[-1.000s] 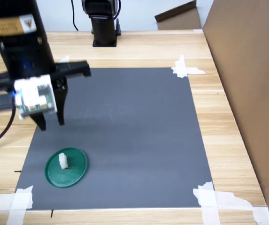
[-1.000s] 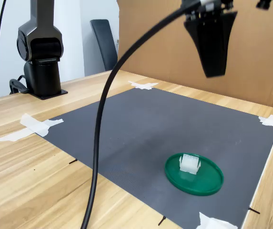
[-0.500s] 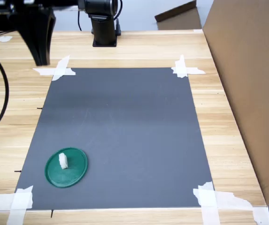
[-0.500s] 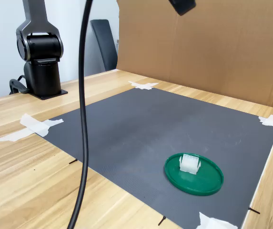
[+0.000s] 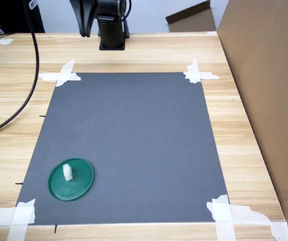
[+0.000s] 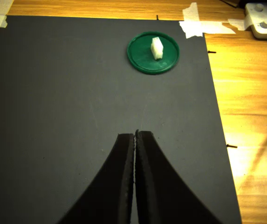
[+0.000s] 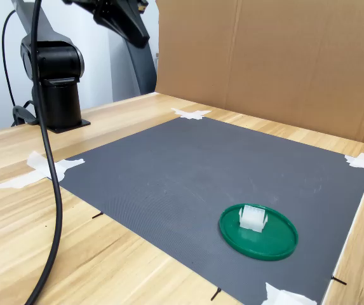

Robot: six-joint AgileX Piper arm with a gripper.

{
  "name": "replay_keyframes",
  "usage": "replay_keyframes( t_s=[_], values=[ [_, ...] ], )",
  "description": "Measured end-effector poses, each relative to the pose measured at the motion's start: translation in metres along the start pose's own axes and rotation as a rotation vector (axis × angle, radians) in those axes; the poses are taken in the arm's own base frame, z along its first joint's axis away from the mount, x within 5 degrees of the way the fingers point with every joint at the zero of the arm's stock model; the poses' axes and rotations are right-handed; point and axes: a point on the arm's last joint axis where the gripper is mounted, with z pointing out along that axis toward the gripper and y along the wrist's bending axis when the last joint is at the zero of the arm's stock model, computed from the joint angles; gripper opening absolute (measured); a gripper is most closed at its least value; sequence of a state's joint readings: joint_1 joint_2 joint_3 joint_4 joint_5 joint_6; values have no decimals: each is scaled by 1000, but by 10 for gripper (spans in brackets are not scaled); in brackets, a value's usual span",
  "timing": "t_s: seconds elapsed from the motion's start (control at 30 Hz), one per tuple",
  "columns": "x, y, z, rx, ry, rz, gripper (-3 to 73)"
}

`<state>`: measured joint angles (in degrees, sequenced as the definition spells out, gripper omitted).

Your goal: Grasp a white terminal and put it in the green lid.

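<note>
The green lid (image 5: 71,179) lies flat on the grey mat near the corner at the first exterior view's lower left. The white terminal (image 5: 68,172) stands inside it, a little off the middle. Both show in the second exterior view too, the lid (image 7: 258,232) with the terminal (image 7: 253,218) upright in it. In the wrist view the lid (image 6: 153,52) and terminal (image 6: 157,48) are far off. My gripper (image 6: 135,136) is shut with nothing between its fingers. It hangs high above the table near the arm's base, gripper (image 5: 86,31) and gripper (image 7: 140,39) well away from the lid.
The grey mat (image 5: 133,125) is taped at its corners to a wooden table. A tall cardboard wall (image 5: 264,90) stands along the first exterior view's right. The arm's black base (image 5: 111,30) sits at the back. A black cable (image 7: 48,159) hangs over the table's edge.
The gripper has gone on rising and pulling back from over the mat toward the arm's base. The terminal and the lid have not moved.
</note>
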<state>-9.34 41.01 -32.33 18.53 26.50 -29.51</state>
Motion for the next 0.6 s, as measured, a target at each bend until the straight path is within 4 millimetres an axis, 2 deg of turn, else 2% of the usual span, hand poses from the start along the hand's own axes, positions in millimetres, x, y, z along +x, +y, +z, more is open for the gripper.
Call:
replay_keyframes(
  t_s=[0.13, 0.27, 0.37, 0.47, 0.6],
  values=[
    [34, 8, -9, 29, -74, 41, -26],
    [77, 18, -26, 75, -208, 43, -26],
    [95, 23, -31, 86, -260, 37, -26],
    [117, 27, -26, 87, -261, 37, -26],
    [131, 30, -23, 90, -277, 35, -26]
  ],
)
